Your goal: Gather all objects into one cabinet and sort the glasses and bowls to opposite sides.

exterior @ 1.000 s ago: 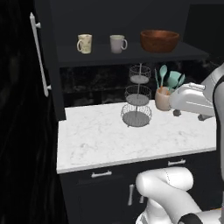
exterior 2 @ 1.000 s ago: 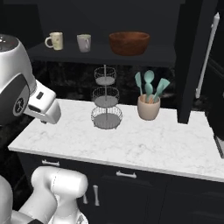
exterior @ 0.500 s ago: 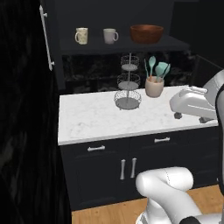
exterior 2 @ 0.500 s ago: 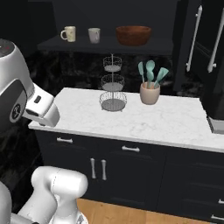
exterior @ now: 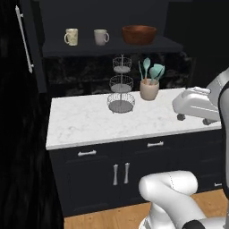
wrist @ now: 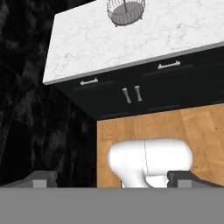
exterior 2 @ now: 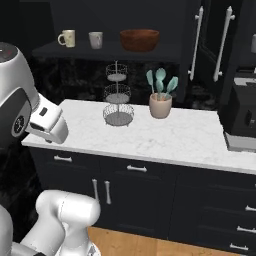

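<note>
While the claw (wrist: 112,177) gapes wide and empty, its tips barely show — cabinet (exterior: 107,44) fronts dark below the counter.

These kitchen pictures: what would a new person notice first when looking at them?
Probably the white marble counter against the black cabinets, with a tiered wire basket and a pot of teal utensils on it. Next, the dark shelf above: two mugs at its left end, a cream one and a grey one, and a reddish-brown bowl to their right.

wire basket (exterior: 120,85) 3 tiers, on marble counter (exterior: 80,123) | utensil pot (exterior: 149,89) just right of it
</note>
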